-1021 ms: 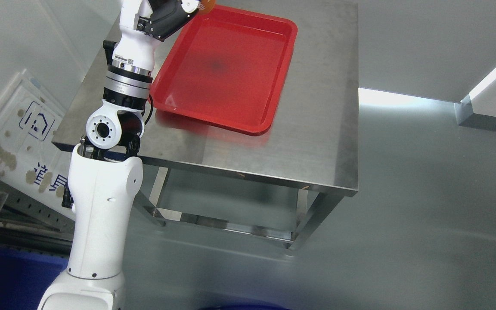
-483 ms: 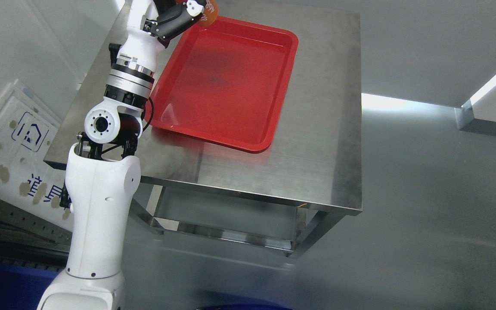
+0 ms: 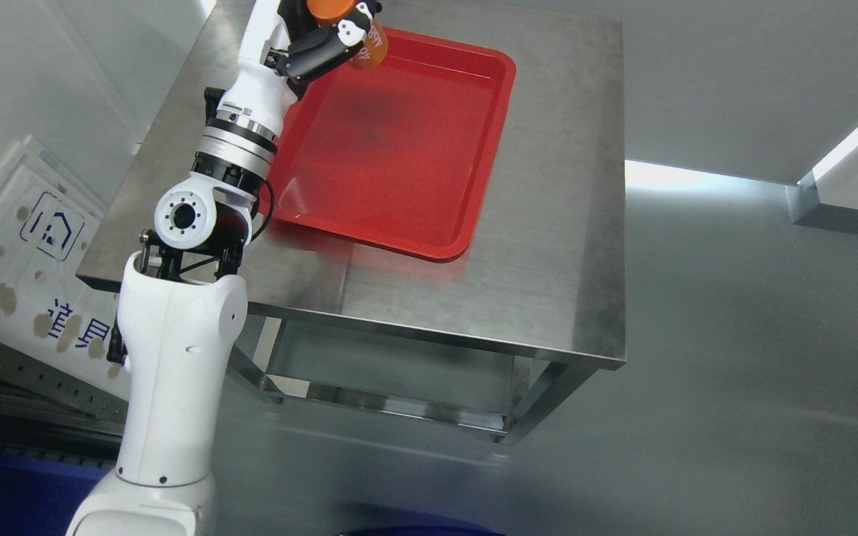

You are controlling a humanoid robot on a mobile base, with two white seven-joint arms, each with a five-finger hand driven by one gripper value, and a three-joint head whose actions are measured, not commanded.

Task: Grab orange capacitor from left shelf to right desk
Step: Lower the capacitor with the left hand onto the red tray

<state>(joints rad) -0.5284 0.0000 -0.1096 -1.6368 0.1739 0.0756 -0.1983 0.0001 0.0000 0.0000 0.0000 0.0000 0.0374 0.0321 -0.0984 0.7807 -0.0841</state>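
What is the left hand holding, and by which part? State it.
The left hand grips the orange capacitor around its side, over the red tray's far corner.

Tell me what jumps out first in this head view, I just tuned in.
The red tray, empty, on the steel desk dominates the middle. At the top, the left hand holds the orange capacitor over the tray's far left corner, its white arm rising from the lower left.

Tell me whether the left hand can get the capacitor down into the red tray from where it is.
Probably yes: the left hand holds the orange capacitor over the red tray, whose floor looks bare.
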